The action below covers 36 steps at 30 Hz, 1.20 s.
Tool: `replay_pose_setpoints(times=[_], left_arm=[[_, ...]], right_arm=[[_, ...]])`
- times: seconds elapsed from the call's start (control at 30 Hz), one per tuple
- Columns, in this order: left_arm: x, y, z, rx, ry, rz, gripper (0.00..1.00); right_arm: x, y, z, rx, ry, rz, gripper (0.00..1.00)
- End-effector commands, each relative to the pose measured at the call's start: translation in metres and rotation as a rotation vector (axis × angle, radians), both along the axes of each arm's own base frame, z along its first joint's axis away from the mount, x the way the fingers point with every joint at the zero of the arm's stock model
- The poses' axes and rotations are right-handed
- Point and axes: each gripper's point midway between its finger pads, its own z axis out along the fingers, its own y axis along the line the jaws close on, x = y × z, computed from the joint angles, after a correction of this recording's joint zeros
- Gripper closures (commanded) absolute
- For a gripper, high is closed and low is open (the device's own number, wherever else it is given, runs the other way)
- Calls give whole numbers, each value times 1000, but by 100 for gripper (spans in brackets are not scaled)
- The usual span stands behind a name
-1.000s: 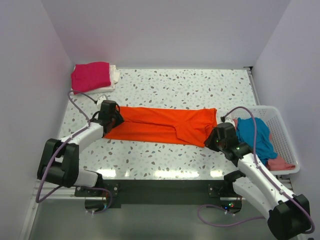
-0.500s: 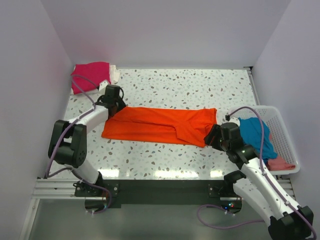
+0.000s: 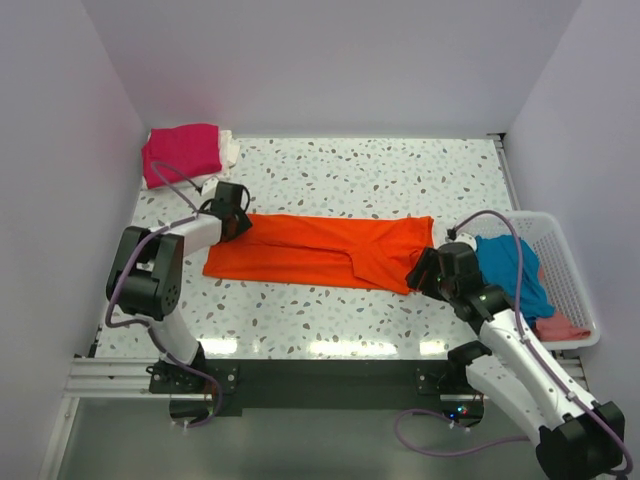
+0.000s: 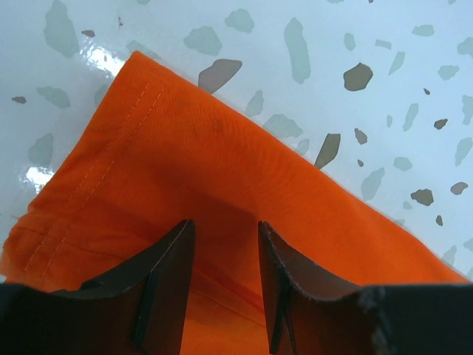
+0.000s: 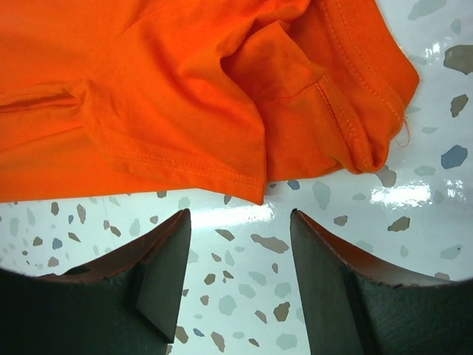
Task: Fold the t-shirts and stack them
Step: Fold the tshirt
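Note:
A bright orange t-shirt [image 3: 320,250] lies as a long flat strip across the middle of the table. My left gripper [image 3: 235,215] is at its far left corner. In the left wrist view the gripper [image 4: 223,223] stands open, its tips down over the orange cloth [image 4: 222,148], which shows flat between them. My right gripper [image 3: 420,272] is at the shirt's near right end. In the right wrist view it [image 5: 240,213] is open over bare table, with the shirt's hemmed edge [image 5: 170,89] just beyond its tips. A folded magenta-pink t-shirt [image 3: 182,152] rests on a white one [image 3: 230,150] at the far left corner.
A white slatted basket [image 3: 565,260] stands at the right edge, holding a teal-blue t-shirt [image 3: 510,270] and a salmon-pink one [image 3: 560,328]. Walls close in the left, back and right sides. The left arm's cable loops near the magenta stack.
My right gripper has opened and now sits just off the shirt's near right edge. My left gripper has shifted from the shirt's left end up to its far left corner.

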Motion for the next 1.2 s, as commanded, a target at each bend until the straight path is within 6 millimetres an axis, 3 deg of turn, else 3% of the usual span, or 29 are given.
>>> replay_pose_setpoints(times=[0.0,0.4,0.73,1.17], left_arm=[[-3,2,14,-30,-52,20,55],[-25,4,28,-37,-81,-4,55],[-60,6,-1,-47,-12,-25,56],[-70,7,0,-41,-7,-48,57]], right_arm=[[15,8,12,31,-50,11,40],[33,20,-12,43,3,18,40],[48,25,-24,37,31,9,40],[75,28,-53,12,107,-58,39]])
